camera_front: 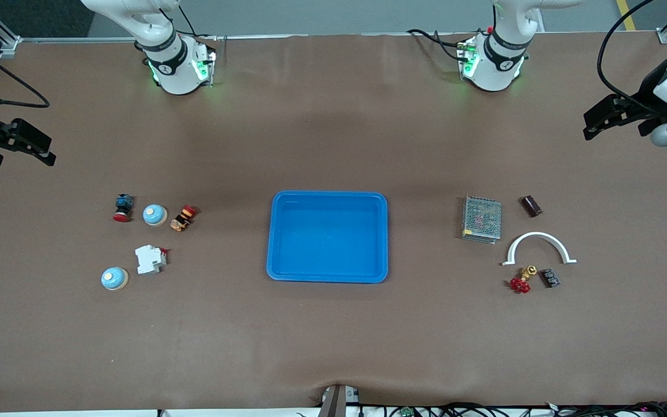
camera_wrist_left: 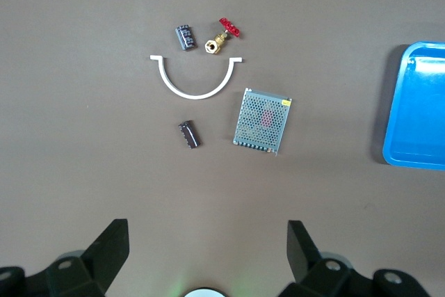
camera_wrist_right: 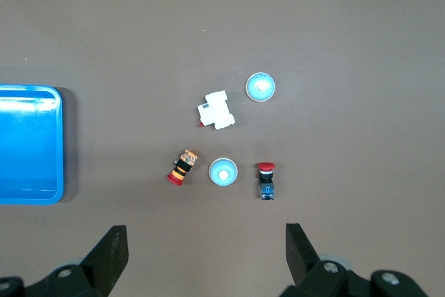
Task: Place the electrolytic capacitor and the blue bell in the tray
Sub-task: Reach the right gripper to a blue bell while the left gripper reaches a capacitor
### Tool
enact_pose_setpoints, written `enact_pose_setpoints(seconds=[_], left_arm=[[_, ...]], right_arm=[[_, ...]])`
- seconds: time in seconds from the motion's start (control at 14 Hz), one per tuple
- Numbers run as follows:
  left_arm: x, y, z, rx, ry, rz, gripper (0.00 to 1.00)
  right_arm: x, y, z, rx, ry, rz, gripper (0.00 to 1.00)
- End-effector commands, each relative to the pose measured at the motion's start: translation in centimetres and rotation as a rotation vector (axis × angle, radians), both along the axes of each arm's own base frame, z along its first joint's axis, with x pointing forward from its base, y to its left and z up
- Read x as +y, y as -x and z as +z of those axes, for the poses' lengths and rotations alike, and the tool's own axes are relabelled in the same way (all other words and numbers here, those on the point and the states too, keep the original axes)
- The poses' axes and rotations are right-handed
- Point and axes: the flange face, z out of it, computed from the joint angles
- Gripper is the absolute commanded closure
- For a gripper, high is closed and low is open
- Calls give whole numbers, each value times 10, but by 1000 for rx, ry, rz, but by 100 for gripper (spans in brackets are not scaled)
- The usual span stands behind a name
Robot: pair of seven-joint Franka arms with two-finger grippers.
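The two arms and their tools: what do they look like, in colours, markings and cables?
Both arms are white with black bands at the joints. Green lights glow at the left arm's base and the right arm's base, where black cables run. The left tool and the right tool are black, each with two angular fingers.

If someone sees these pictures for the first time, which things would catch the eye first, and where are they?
The bright-blue tray stands out first, empty, in the middle of the table. Toward the right arm's end lie two blue bells among small switches. Toward the left arm's end, the white arch and the grey mesh box draw the eye. The left end effector and right end effector wait open at the table's two ends.
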Motion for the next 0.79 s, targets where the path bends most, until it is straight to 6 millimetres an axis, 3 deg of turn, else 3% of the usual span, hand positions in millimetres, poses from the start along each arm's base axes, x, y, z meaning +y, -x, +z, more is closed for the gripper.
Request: enact_pose_setpoints(seconds=[0.0,0.29,0.43,0.71], left_arm=[[4,0,1,4,-18,-14,0],[4,-8,-14,30,-22,-14,0],[4,-15,-33,68,-28,-16,0],[25,-32,-81,113,-27,20,0]], right_arm=[[4,5,4,1,-14,-7,0],[4,5,3,3,-14,-5,0],[12,1,-4,17,-14,10,0],[11,-32,-68,118,-13,20,0]])
